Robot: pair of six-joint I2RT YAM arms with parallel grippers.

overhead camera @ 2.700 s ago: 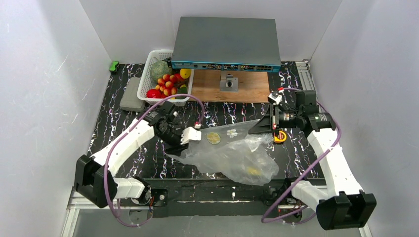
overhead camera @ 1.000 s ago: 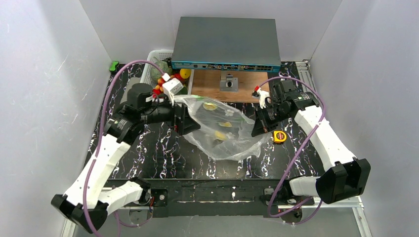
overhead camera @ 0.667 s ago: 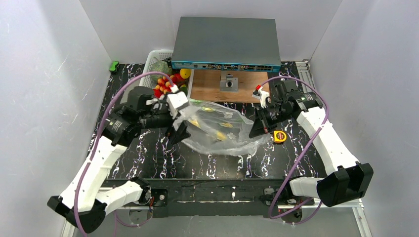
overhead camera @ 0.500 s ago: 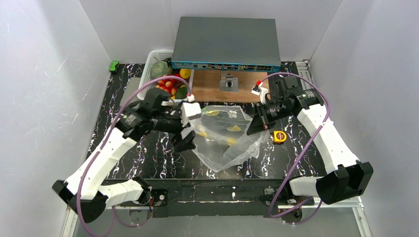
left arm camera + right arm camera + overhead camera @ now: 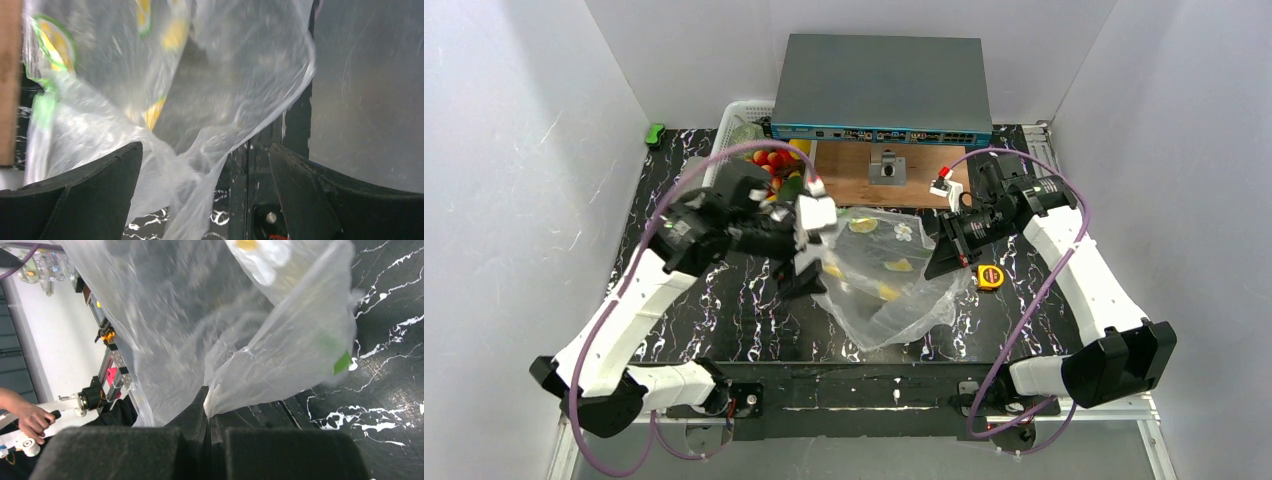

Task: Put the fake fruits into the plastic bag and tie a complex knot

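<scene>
The clear plastic bag [image 5: 886,285], printed with lemon slices and white flowers, hangs crumpled between both arms over the black table. My right gripper [image 5: 932,262] is shut on the bag's right edge; in the right wrist view a pinch of film [image 5: 235,380] runs into the closed tips [image 5: 207,392]. At the bag's left edge, my left gripper [image 5: 816,255] stands wide open. In the left wrist view loose bag film [image 5: 165,150] drapes between its fingers [image 5: 100,185] without being clamped. The fake fruits [image 5: 774,163], red and orange pieces, lie in the white basket [image 5: 732,112] behind the left arm.
A grey network switch [image 5: 879,85] stands at the back, over a wooden board [image 5: 854,180] with a small metal block. A yellow tape measure [image 5: 990,277] lies just right of the bag. A small green object [image 5: 655,132] sits at the back left. White walls enclose the table.
My left arm has risen and now sits at the bag's left edge, open. The bag has been drawn narrower and hangs higher. The right gripper keeps its hold.
</scene>
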